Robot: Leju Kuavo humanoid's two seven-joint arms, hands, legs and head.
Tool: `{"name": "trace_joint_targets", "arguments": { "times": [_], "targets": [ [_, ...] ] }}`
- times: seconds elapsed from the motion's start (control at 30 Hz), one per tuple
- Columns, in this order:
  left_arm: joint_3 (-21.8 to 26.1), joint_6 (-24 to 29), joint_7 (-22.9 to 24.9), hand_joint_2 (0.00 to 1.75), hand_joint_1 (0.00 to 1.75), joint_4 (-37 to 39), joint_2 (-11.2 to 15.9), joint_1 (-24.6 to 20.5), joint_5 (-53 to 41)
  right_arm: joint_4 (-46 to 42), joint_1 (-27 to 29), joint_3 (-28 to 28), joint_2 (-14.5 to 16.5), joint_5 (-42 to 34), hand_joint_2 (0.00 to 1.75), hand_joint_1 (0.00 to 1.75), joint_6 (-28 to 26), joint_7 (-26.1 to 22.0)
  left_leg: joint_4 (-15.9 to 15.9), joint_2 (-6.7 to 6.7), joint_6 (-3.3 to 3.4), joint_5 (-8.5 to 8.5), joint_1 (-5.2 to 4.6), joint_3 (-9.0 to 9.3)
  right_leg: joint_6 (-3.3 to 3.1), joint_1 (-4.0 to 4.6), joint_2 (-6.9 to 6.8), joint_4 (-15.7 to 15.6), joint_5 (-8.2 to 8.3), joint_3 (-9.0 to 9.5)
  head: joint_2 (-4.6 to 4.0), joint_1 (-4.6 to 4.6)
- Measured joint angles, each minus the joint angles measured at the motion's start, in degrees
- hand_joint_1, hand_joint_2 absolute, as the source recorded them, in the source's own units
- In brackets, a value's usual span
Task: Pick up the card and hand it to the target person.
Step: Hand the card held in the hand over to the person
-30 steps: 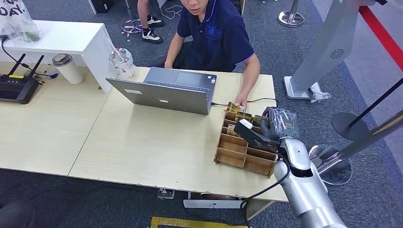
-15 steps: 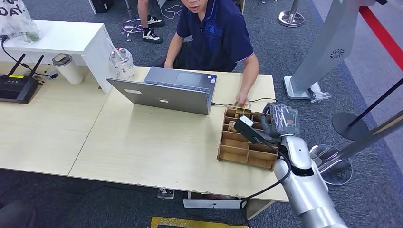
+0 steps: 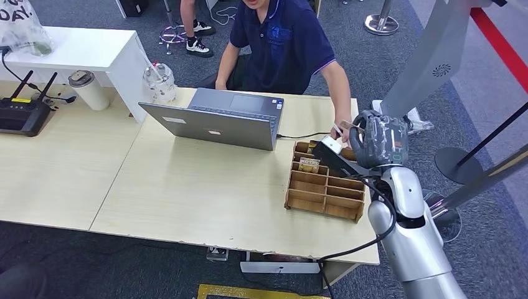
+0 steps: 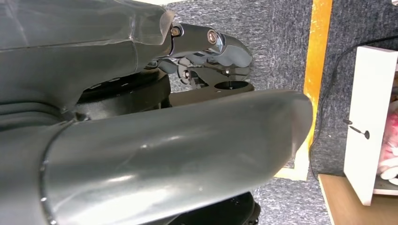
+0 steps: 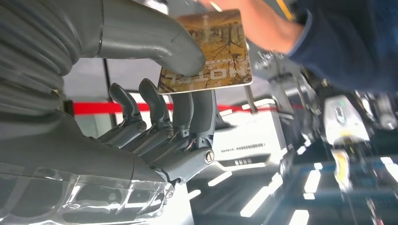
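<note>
The card (image 5: 206,51) is off the worktop and in the right hand (image 5: 155,112), pinched between the thick thumb on its printed face and the darker fingers (image 5: 187,117) behind it. It is a brown-and-gold card with a pale band of lettering along one edge. The picking up therefore looks done; what is left is the handover itself.

That handover seems close. In the head view the right hand (image 3: 381,138) is raised above the far right corner of the worktop (image 3: 205,187), just beyond the wooden organiser (image 3: 324,190), and the person's hand (image 3: 341,129) reaches to meet it, so near that I cannot tell whether it touches the card. A release has not happened as far as these views show, since the thumb is clamped on the card. More cards stand in compartments of the organiser.

The head view gives the layout: the person (image 3: 280,43) in a dark blue shirt sits behind the open laptop (image 3: 215,121), arm stretched toward the robot. It does not show the grip clearly, as the hand is seen from behind and the card is too small to read there. The right wrist view supplies that, showing the pinch and the person's forearm (image 5: 253,21) just beyond the card's far edge.

The left wrist view shows curled metal fingers (image 4: 211,54) of the left hand above grey carpet; whether they hold anything I cannot tell.
</note>
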Motion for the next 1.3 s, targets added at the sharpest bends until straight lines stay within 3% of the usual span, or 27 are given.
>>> {"name": "trace_joint_targets", "arguments": {
  "times": [0.87, 0.9, 1.0, 1.03, 1.1, 1.3],
  "targets": [
    [1.24, 1.08, -1.31, 0.0, 0.0, 0.06, -0.76, -0.09, -0.52, -1.71, -1.05, -0.1, -0.16, 0.27, 1.75, 1.4, 1.73, -0.41, 0.0, -0.03, 0.0, 0.0, 0.0, -0.01, 0.0, 0.0, -0.01, 0.0, 0.0, 0.02, 0.0, -0.01],
    [1.27, 1.19, -1.31, 0.0, 0.0, 0.07, -0.8, -0.1, -0.51, -1.6, -1.13, -0.09, -0.13, 0.27, 1.75, 1.24, 1.74, -0.5, 0.0, -0.03, 0.0, 0.0, 0.0, -0.01, 0.0, 0.0, -0.01, 0.0, 0.0, 0.02, 0.0, -0.01],
    [1.41, 1.38, -1.31, 0.0, 0.0, 0.07, -0.85, -0.11, -0.45, -1.13, -1.57, 0.01, 0.02, 0.26, 1.75, 0.37, 1.75, -0.86, 0.0, -0.03, 0.0, 0.0, 0.0, -0.01, 0.0, 0.0, -0.01, 0.0, 0.0, 0.02, 0.0, -0.01],
    [1.49, 1.4, -1.31, 0.0, 0.0, 0.07, -0.86, -0.11, -0.44, -0.96, -1.68, 0.05, 0.07, 0.24, 1.75, 0.17, 1.75, -0.99, 0.0, -0.03, 0.0, 0.0, 0.0, -0.01, 0.0, 0.0, -0.01, 0.0, 0.0, 0.02, 0.0, 0.0],
    [1.64, 1.44, -1.31, 0.0, 0.0, 0.07, -0.89, -0.11, -0.44, -0.59, -1.82, 0.11, 0.16, 0.2, 1.75, 0.0, 1.74, -1.2, 0.0, -0.03, 0.0, 0.0, 0.0, -0.01, 0.0, 0.0, -0.02, 0.0, 0.0, 0.02, 0.0, 0.0],
    [1.98, 1.46, -1.28, 0.0, 0.0, 0.07, -0.91, -0.13, -0.6, -0.27, -1.61, 0.3, 0.27, -1.34, 1.75, 0.0, 1.88, -1.53, 0.0, -0.03, 0.0, 0.0, 0.0, 0.0, 0.0, 0.0, -0.02, 0.0, 0.0, 0.01, 0.0, 0.0]
  ]
}}
